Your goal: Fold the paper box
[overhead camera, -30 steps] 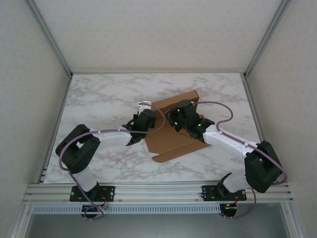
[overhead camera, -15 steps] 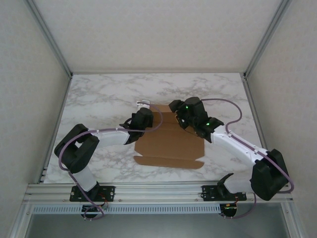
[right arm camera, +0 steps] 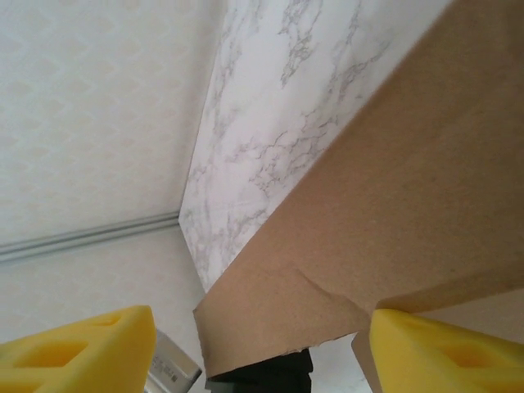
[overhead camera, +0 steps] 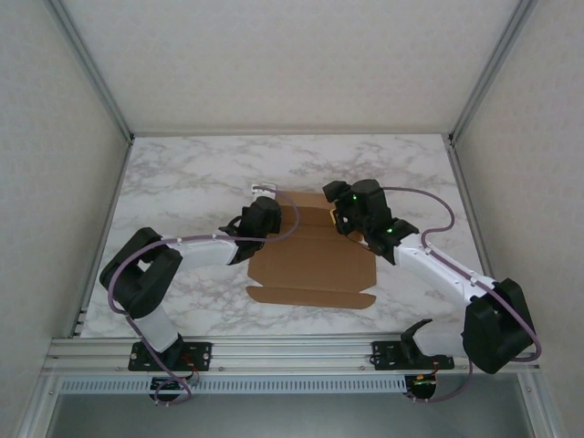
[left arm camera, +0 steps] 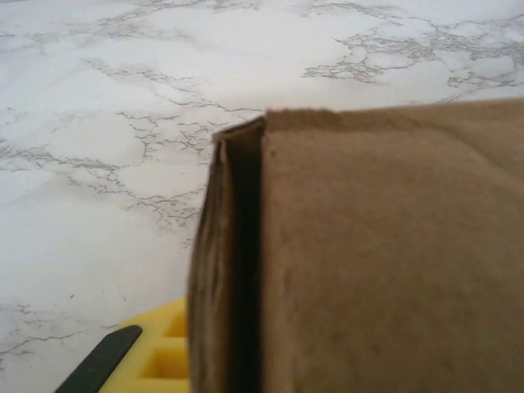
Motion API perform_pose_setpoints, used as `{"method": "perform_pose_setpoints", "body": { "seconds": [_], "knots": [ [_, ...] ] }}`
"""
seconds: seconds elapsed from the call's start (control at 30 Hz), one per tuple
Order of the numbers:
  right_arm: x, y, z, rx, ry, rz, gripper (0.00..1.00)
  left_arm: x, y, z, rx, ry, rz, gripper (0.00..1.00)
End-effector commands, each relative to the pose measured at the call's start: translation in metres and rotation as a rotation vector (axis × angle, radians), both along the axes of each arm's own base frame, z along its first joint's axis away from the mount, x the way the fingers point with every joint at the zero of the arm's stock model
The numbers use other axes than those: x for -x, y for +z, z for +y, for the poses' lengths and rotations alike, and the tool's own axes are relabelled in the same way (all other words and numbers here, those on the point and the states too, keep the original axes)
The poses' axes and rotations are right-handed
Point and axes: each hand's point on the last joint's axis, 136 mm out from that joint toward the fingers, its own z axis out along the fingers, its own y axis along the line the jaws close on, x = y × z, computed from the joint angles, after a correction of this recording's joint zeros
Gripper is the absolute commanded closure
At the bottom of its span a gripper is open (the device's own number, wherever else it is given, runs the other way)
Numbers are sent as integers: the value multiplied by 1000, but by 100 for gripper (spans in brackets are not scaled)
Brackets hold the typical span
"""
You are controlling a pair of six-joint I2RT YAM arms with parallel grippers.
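Brown box (overhead camera: 310,265): the wrist view reveals my left gripper (overhead camera: 266,203) pinching its folded edge, which the overhead hides; my right gripper (right arm camera: 262,345) is spread.

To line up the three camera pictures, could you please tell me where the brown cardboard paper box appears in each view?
Top external: the brown cardboard paper box lies just below the picture's centre.
Left wrist: the box fills the right side, very close.
Right wrist: the box runs diagonally from upper right to bottom centre.
Shared landmark: the white marble-patterned table around it.
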Motion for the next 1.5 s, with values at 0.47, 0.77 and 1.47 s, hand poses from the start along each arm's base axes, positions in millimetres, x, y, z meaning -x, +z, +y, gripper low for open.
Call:
{"method": "perform_pose_setpoints", "body": {
  "seconds": [0.47,0.77,1.47],
  "knots": [
    [27,-6,-9,-30,12,68,27,-1,0,-1,-58,-41,-3,99],
    [31,-14,1,-99,5,94,18,-1,1,-4,-58,-59,-1,100],
    [-3,-38,16,-96,-14,45,74,2,-9,-5,-39,-56,18,100]
  ]
}}
